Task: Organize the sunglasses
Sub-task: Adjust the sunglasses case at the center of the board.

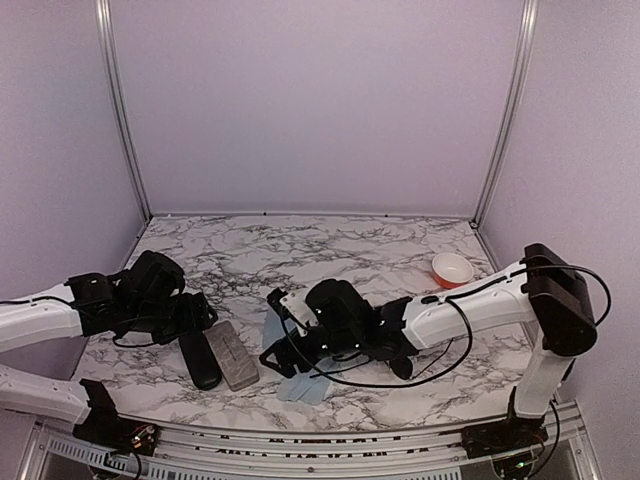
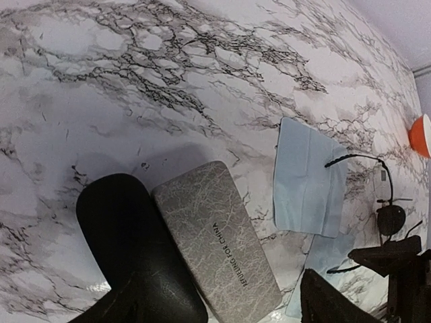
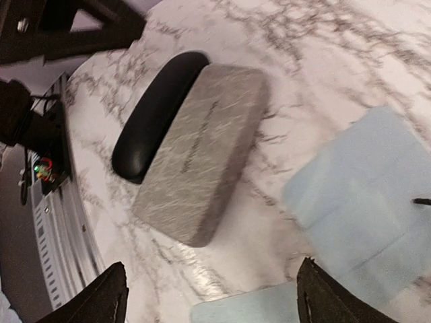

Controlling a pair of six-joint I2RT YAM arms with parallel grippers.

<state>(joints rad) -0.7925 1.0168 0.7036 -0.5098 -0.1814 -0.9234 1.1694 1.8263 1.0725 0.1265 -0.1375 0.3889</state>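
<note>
left gripper (image 2: pixel 215 296) gapes wide and empty over the grey case (image 2: pixel 215 239), with the black case (image 2: pixel 128 229) touching it by the left finger; ahead to its right, the sunglasses (image 2: pixel 390 219) lay one thin arm across a blue cloth (image 2: pixel 306 178); right gripper (image 3: pixel 209 286) also wide, holding nothing, above the marble table (image 3: pixel 283 155), with the same grey case ahead-left
</note>
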